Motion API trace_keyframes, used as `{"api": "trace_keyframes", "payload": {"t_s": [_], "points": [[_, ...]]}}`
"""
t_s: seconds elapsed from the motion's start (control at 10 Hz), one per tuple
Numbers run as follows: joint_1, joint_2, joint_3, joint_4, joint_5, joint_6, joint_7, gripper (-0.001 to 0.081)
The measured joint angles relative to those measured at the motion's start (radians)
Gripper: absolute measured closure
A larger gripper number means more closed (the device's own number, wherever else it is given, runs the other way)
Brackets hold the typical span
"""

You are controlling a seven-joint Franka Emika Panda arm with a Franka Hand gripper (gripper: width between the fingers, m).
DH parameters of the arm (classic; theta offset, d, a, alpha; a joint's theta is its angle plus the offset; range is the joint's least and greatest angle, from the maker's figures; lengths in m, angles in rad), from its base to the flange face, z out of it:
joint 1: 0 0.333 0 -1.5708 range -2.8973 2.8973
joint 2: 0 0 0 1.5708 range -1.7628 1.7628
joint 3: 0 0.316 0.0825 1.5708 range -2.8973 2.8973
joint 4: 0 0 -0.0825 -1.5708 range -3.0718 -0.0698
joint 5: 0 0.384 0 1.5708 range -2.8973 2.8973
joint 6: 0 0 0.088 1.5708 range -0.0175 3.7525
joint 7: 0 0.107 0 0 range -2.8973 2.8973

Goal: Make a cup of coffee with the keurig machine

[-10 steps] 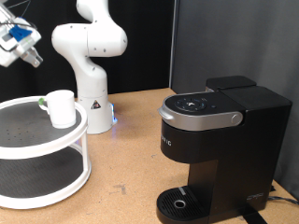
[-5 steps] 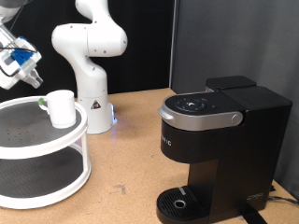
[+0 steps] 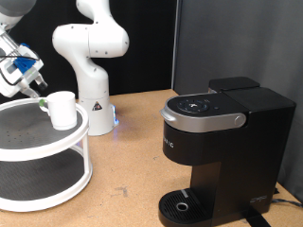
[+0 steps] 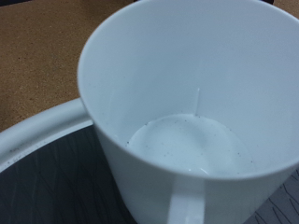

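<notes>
cup on shelf, looks empty | tool beside it

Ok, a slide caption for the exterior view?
Hand beside the cup on the white tiered stand; keurig machine idle.

The cup overruns the wrist view's edges.

We record a white cup with greenish handle, a black keurig machine with grey-silver band, and a brown surface.
</notes>
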Motion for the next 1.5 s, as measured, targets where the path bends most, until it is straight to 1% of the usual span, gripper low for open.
{"api": "trace_keyframes", "payload": {"t_s": [0.1, 0.2, 0.3, 0.4, 0.5, 0.6, 0.8, 1.2, 1.4, 1.5], "points": [[0.000, 0.000, 0.000, -0.007, 0.000, 0.013, 0.000, 0.0411], [-0.001, 0.000, 0.000, -0.016, 0.000, 0.033, 0.000, 0.0228], [-0.001, 0.000, 0.000, -0.025, 0.000, 0.051, 0.000, 0.0095], [-0.001, 0.001, 0.000, -0.033, 0.000, 0.065, 0.000, 0.0095], [-0.001, 0.003, 0.000, -0.038, 0.000, 0.072, 0.000, 0.0015], [-0.001, 0.008, 0.000, -0.042, 0.001, 0.072, 0.000, 0.0003], [0.000, 0.022, 0.000, -0.047, 0.002, 0.072, -0.004, 0.0003], [0.000, 0.024, -0.007, -0.056, 0.015, 0.070, -0.047, 0.0001], [0.000, 0.024, -0.009, -0.056, 0.020, 0.070, -0.052, 0.0014], [0.000, 0.024, -0.009, -0.056, 0.021, 0.070, -0.052, 0.0184]]}}
